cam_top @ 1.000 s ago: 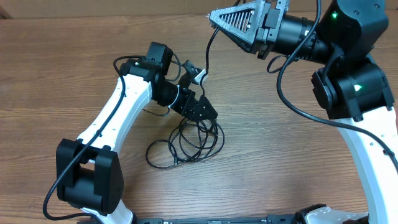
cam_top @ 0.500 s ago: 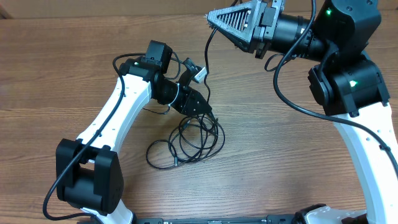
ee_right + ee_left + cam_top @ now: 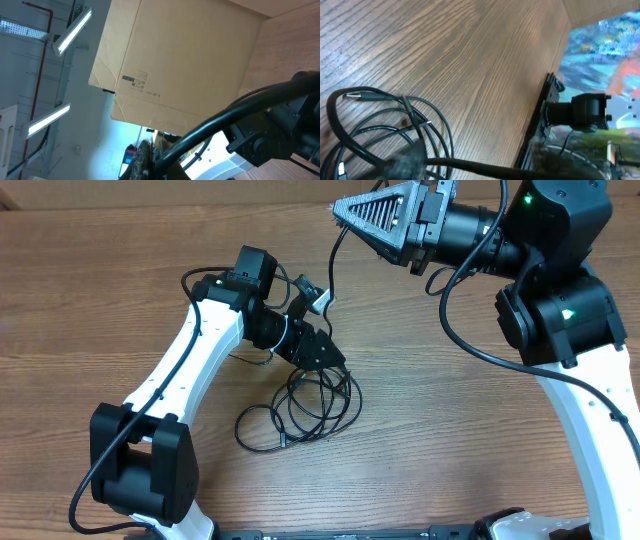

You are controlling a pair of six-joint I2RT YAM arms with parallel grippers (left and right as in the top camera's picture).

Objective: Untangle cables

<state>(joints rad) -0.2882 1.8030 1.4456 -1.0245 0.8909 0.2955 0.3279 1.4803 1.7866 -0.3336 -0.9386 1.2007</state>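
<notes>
Above the wooden table [image 3: 90, 270], both arms have barely moved in the past second, suggesting the pull is paused: the raised right gripper [image 3: 342, 208] appears pinched shut on one strand of the cables [image 3: 312, 402]. The left gripper [image 3: 335, 363] sits at the top edge of the looped tangle, its jaws partly open.

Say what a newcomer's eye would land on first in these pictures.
The tangle of thin black cables looped in the middle of the table, with the left gripper down at its top edge. Then the right gripper, raised at the far side, with a strand running up to its closed tip.
</notes>
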